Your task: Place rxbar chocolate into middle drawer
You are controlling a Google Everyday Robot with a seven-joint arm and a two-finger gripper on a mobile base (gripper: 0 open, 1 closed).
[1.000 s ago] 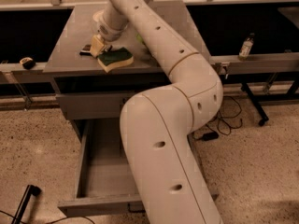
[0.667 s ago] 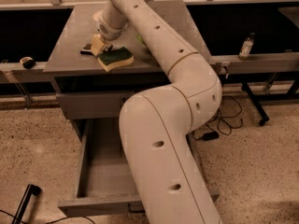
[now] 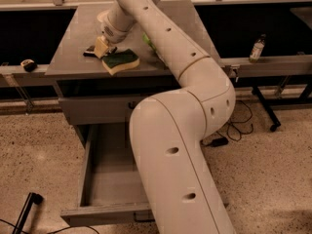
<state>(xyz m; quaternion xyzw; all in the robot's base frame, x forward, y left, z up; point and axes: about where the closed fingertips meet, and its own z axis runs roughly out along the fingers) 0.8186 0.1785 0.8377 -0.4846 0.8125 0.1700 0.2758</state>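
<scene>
The rxbar chocolate [image 3: 89, 51], a dark flat bar, lies on the grey cabinet top [image 3: 73, 38] near its left front. Only its ends show beside my gripper. My gripper [image 3: 101, 48] is down at the bar's middle, touching or just over it. The middle drawer [image 3: 109, 169] stands pulled out wide below, with nothing in the part I can see. My arm [image 3: 195, 82] runs over the cabinet and hides the drawer's right side.
A green-topped yellow sponge [image 3: 120, 61] lies just right of the gripper. A green snack bag [image 3: 147, 42] peeks from behind the arm. The upper drawer [image 3: 92, 110] is shut. A small bottle [image 3: 257, 47] stands at right, and cables [image 3: 236, 126] lie on the floor.
</scene>
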